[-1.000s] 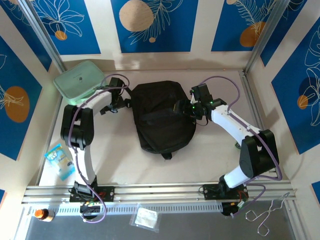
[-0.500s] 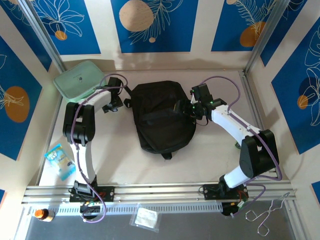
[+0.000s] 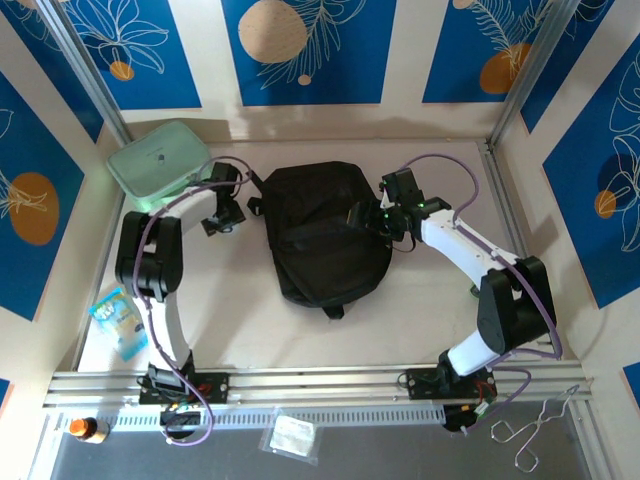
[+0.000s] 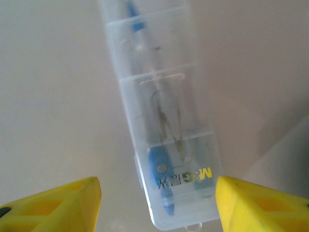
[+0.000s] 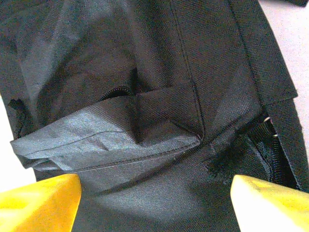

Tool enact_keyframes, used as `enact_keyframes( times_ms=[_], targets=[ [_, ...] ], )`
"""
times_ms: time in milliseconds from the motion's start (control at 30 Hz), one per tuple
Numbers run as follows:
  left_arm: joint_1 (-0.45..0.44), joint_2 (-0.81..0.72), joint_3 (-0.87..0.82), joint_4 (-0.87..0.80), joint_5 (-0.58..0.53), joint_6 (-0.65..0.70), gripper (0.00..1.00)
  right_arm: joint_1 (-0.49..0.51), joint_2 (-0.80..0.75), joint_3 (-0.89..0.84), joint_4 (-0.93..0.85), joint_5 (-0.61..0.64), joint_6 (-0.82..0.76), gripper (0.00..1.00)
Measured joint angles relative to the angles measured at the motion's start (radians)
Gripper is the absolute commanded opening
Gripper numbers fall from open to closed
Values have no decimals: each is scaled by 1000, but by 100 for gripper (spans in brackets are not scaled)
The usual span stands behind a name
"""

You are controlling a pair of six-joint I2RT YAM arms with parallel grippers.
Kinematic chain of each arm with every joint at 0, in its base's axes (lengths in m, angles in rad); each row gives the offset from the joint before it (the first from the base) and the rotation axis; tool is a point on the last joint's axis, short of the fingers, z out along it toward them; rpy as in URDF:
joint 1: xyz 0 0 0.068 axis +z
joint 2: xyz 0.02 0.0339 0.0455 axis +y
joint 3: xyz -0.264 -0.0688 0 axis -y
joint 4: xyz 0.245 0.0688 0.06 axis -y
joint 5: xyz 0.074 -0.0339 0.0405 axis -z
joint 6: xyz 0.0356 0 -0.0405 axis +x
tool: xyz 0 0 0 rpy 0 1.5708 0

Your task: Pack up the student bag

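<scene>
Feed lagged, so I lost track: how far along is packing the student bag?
Done: nothing visibly packed; the student bag lies flat, its inside hidden. In hand: the left hand straddles a clear compass case, not clamped; the right hand hovers open over the bag's flap. Left, probably: that case, the mint-green case and the blue packet on the table.

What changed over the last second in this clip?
The left arm swung slightly left, away from the student bag; the left gripper straddles a clear compass case, grip unclear. The right gripper, bag and mint-green case stayed put.
</scene>
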Motion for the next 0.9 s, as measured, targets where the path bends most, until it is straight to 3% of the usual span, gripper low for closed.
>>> enact_keyframes(
  times_ms=[200, 367, 533, 900],
  targets=[
    [0, -53, -25, -15, 25, 10, 72, 1, 15, 0, 0, 0, 0, 81],
    [4, -37, 55, -29, 26, 59, 75, 5, 19, 0, 0, 0, 1, 82],
    [25, 41, 159, -29, 34, 107, 73, 11, 19, 0, 0, 0, 1, 81],
    [82, 116, 165, -29, 60, 138, 60, 11, 19, 0, -4, 0, 1, 81]
  ],
)
